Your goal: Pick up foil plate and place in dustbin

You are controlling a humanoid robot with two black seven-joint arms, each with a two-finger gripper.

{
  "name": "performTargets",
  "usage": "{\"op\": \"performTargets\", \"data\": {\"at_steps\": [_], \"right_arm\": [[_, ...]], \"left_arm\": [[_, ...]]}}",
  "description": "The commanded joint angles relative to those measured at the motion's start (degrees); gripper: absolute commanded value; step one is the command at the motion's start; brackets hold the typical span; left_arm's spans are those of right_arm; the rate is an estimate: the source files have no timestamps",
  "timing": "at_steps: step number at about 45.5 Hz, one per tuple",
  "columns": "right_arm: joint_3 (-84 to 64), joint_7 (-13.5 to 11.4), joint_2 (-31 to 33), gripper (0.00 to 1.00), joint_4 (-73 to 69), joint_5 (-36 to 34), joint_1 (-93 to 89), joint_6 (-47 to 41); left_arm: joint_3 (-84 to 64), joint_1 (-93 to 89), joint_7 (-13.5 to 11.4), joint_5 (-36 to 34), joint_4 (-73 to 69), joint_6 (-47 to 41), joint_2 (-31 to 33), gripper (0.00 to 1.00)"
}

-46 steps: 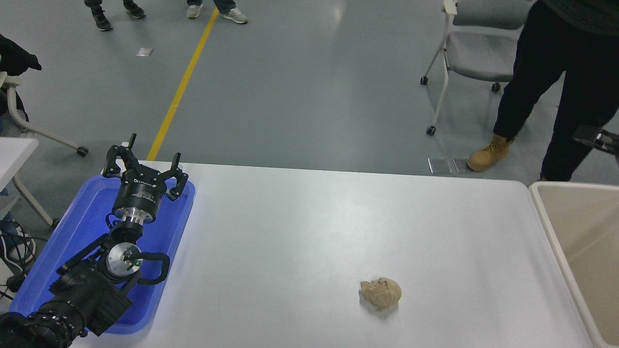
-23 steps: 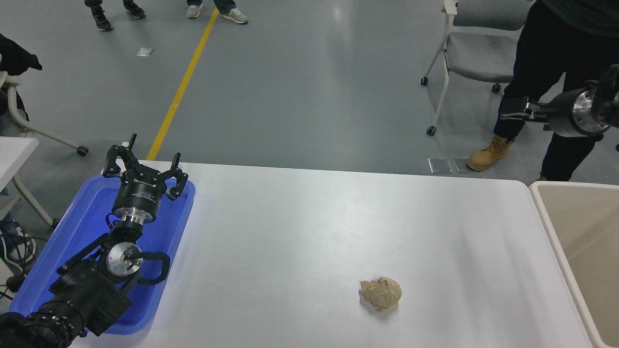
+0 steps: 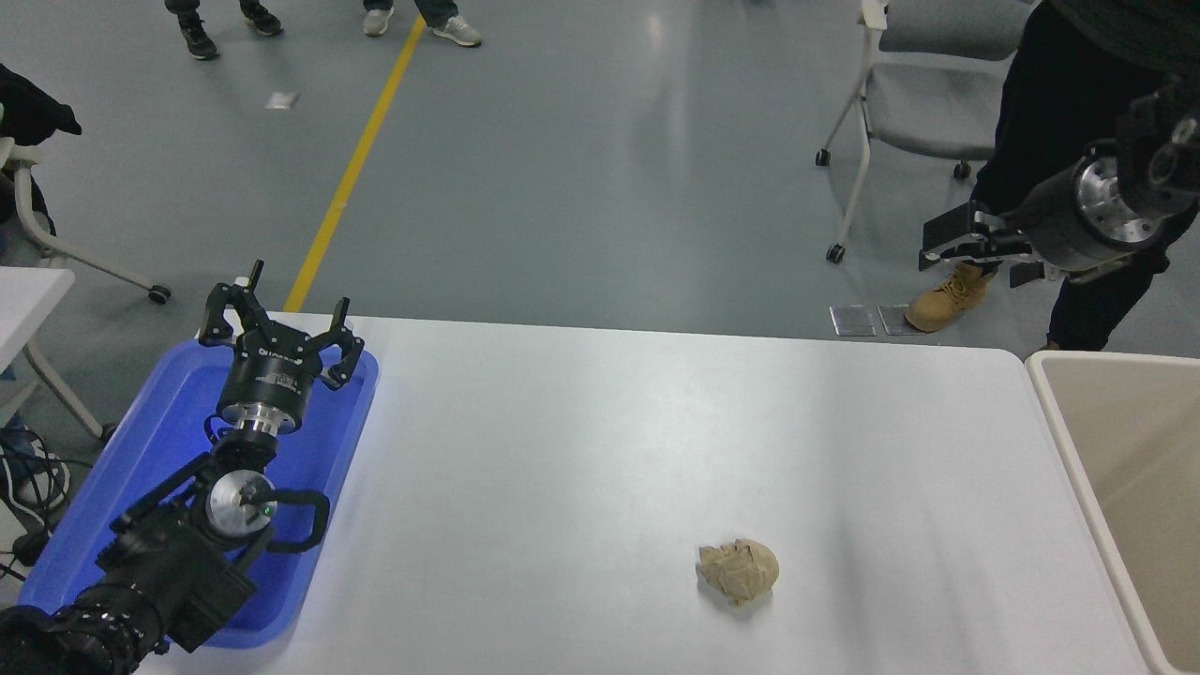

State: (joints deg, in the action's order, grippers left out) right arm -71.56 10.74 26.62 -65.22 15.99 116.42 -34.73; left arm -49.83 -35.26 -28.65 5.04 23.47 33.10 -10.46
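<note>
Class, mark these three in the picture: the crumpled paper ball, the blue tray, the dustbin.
crumpled paper ball [image 3: 739, 569], head view, centre of the ball
blue tray [image 3: 169, 398], head view, bare floor of the tray
dustbin [image 3: 1055, 403], head view, pale left rim

The large beige plastic dustbin [image 3: 1120, 469] with a thick pale rim stands at the white counter's [image 3: 609, 450] right end.

Bright, even light, soft glare, sharp

dustbin [image 3: 1116, 450] cut off at right edge, blue tray [image 3: 141, 450] partly behind left arm
</note>
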Motion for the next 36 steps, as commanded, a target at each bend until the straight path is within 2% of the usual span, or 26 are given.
{"op": "performTargets", "data": {"at_steps": [1,8,36], "right_arm": [[-1.7,0.0,-0.2,1.00,-10.4,0.7,7.9,-5.3],[-1.6,0.0,-0.5,1.00,-14.1,0.7,11.3,-8.2],[-1.4,0.0,-1.7,1.00,-13.9,0.6,11.6,-8.2]], "left_arm": [[0.0,0.0,0.0,0.1,0.0,-0.1,0.0,1.00],[0.0,0.0,0.0,0.0,0.0,-0.1,0.0,1.00],[0.0,0.0,0.0,0.1,0.0,-0.1,0.0,1.00]]}}
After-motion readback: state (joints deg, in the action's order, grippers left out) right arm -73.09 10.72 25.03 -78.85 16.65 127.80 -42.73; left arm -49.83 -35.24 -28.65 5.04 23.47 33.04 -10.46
